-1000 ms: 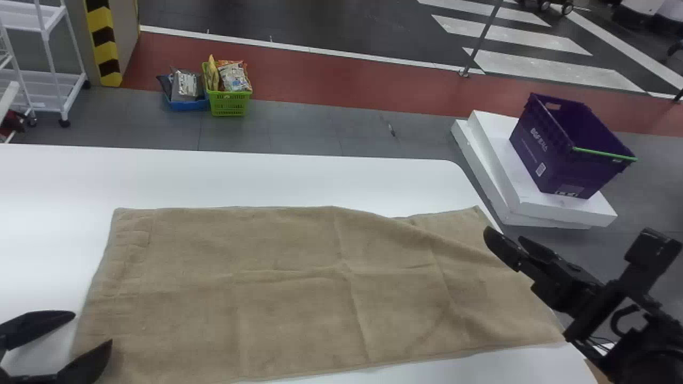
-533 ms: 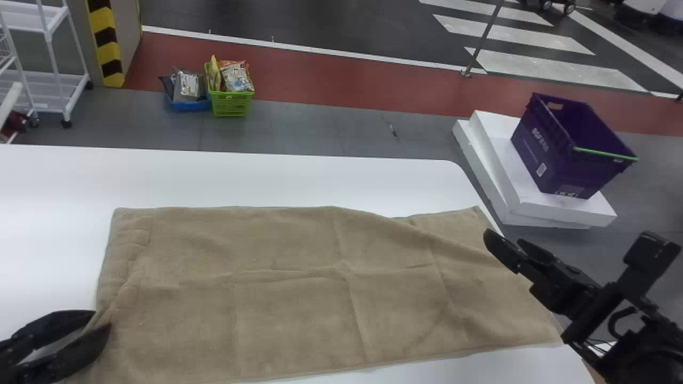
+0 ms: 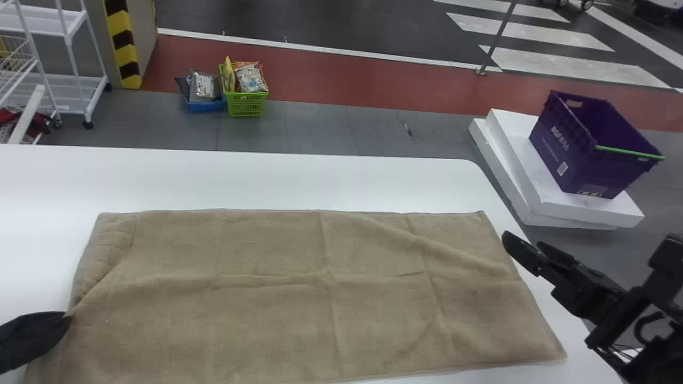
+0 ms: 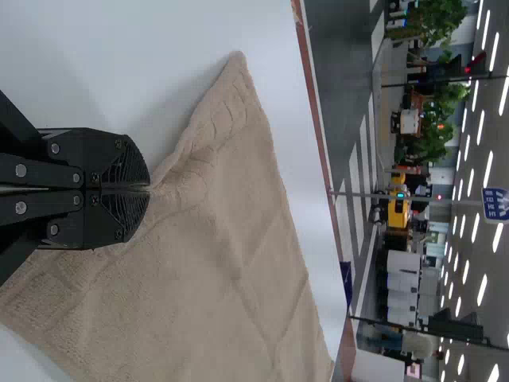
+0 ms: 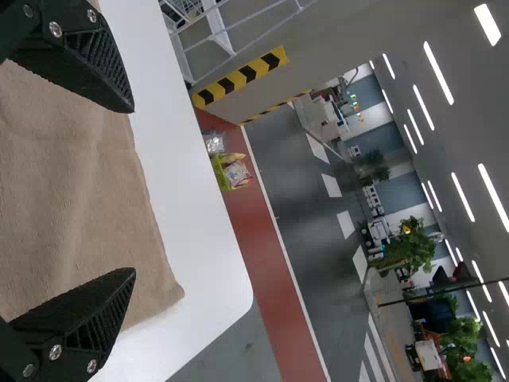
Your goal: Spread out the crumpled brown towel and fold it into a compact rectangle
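Brown towel, mostly flat on the white bench at six o'clock. Left tool, eight o'clock, pinches its edge; right tool, toward four o'clock, is wide. Spreading seems nearly done; next, probably ease that edge straight.

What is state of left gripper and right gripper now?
Left gripper: closed, pinching the towel's edge.
Right gripper: open, holding nothing.
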